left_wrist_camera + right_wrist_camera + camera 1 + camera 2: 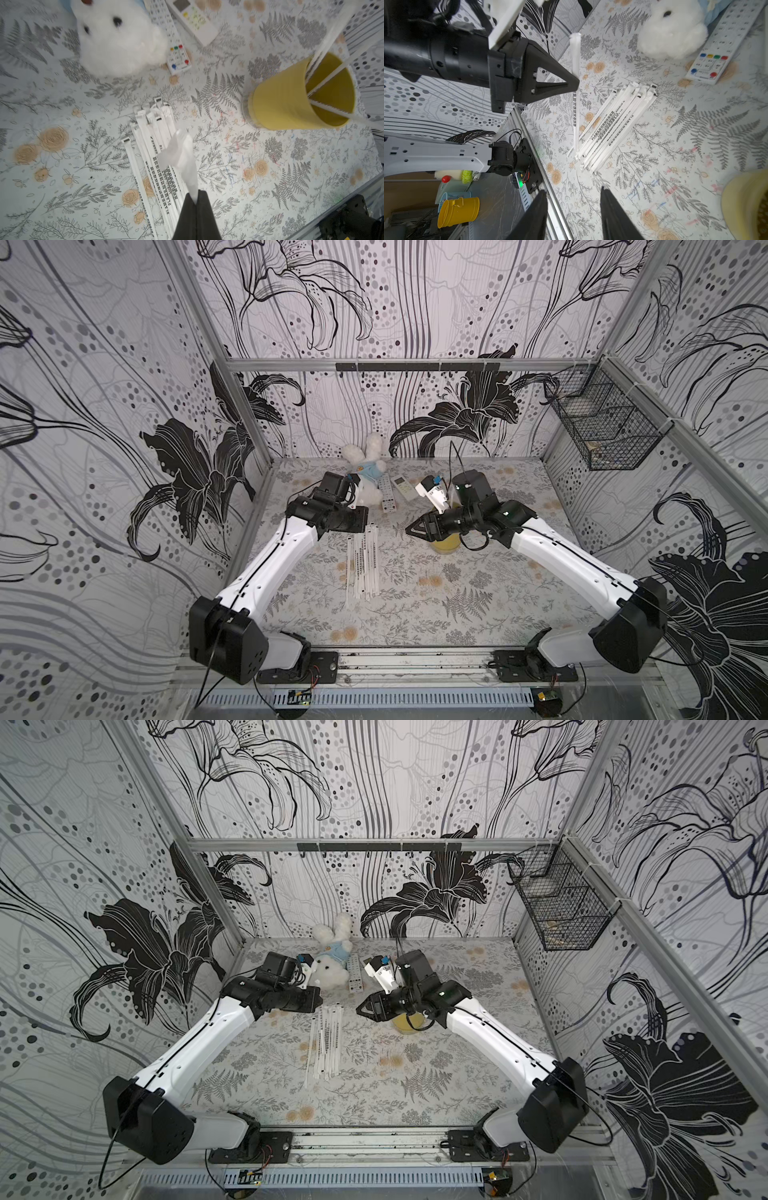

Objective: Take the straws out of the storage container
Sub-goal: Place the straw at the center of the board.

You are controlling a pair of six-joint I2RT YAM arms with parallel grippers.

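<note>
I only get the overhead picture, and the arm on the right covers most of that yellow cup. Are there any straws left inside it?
Observer: Yes. The left wrist view looks into the yellow cup and shows three straws leaning in it.
Operator: What is the left claw doing? Its own arm hides it here.
Observer: The left gripper is shut on one straw, which hangs down by the pile of straws lying outside the cup.
Operator: And the right claw?
Observer: The right gripper is open, with nothing between its jaws.
</note>
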